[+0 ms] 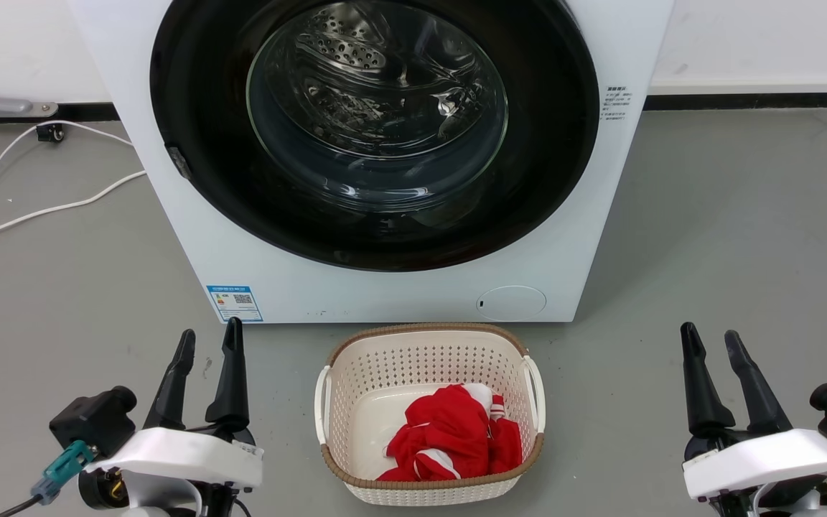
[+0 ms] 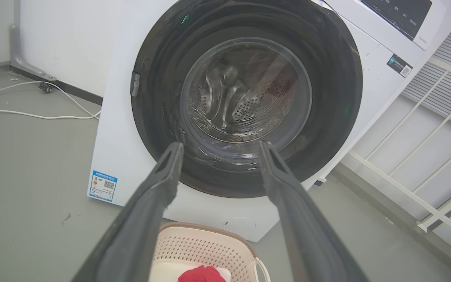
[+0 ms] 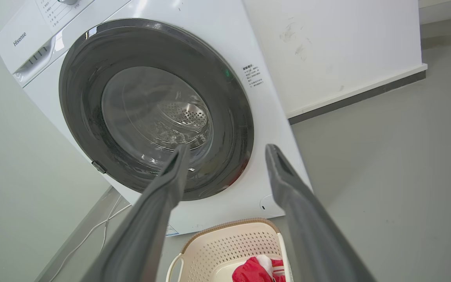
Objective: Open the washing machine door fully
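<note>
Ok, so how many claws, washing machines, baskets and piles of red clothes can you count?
Claws: 2, the left claw and the right claw
washing machine: 1
basket: 1
red clothes pile: 1
Total: 5

left hand | right hand | each 2 dark fingers, white shell | teal plug left

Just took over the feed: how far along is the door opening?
Nothing done yet: the washing machine door sits shut against the washing machine. Nothing in hand: left gripper and right gripper are open, apart from it. Left: reach, unlatch, swing fully open.
</note>
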You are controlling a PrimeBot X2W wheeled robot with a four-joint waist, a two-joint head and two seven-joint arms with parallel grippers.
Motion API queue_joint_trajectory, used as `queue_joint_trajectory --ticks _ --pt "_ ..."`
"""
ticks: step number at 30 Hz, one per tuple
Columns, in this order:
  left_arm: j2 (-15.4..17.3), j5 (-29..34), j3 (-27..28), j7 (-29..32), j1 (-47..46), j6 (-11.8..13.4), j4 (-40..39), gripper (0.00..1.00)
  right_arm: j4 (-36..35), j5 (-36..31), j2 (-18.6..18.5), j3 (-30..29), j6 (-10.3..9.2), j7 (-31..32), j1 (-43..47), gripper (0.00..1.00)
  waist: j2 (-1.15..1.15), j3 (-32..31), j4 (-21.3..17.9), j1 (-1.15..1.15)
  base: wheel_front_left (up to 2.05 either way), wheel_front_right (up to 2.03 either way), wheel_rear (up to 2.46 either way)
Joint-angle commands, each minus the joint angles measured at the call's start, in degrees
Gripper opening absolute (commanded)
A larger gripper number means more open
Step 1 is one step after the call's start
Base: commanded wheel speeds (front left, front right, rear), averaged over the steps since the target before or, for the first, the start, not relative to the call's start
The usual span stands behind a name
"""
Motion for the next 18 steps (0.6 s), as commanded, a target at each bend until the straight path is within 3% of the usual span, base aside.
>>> queue_joint_trajectory --ticks 1,18 --pt "0.53 2.00 -0.40 -0.58 0.24 0.32 -0.90 1.00 -0.90 -2.07 0.11 0.05 0.00 -0.48 0.08 1.00 0.00 -0.01 0.02 0.00 0.00 0.00 0.00" --pt "1.92 11.83 -2.62 -3.00 0.74 2.79 -1.62 1.00 -1.07 -12.59 0.19 -0.14 0.00 -1.70 0.76 1.00 0.00 -0.02 0.07 0.00 0.00 0.00 0.00"
